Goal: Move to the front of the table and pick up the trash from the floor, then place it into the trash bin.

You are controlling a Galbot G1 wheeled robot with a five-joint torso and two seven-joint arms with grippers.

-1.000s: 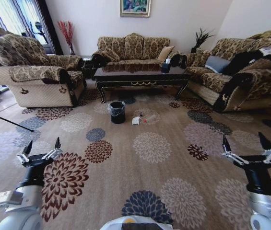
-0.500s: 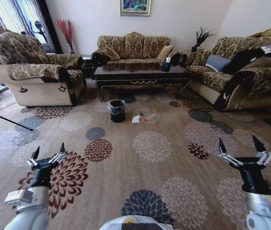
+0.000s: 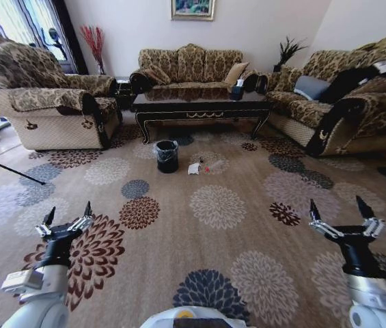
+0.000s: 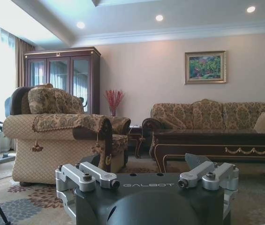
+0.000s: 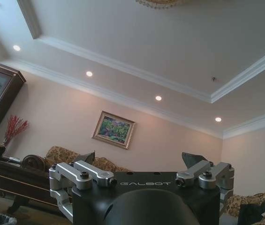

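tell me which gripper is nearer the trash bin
Left. The left gripper sits nearer the trash bin; the right gripper is farther off on its other side. Both open.

Carpet (image 3: 179, 225): beige, big round flower medallions in maroon, navy, cream, taupe. Table (image 3: 201, 108): glossy dark brown, gold scroll on the apron. Trash bin (image 3: 167, 156): black, greyish translucent liner. Trash (image 3: 194, 169): white tissue; clear bottle (image 3: 213, 167) with a red cap. Sofa (image 3: 187, 71) and armchair (image 3: 49, 102): gold-brown damask, dark trim, cream lower panels. Left gripper (image 3: 65, 220) and right gripper (image 3: 339, 219): silver links, black fingertips, black bodies. Walls cream; painting (image 3: 193, 9) green-blue in a gold frame.
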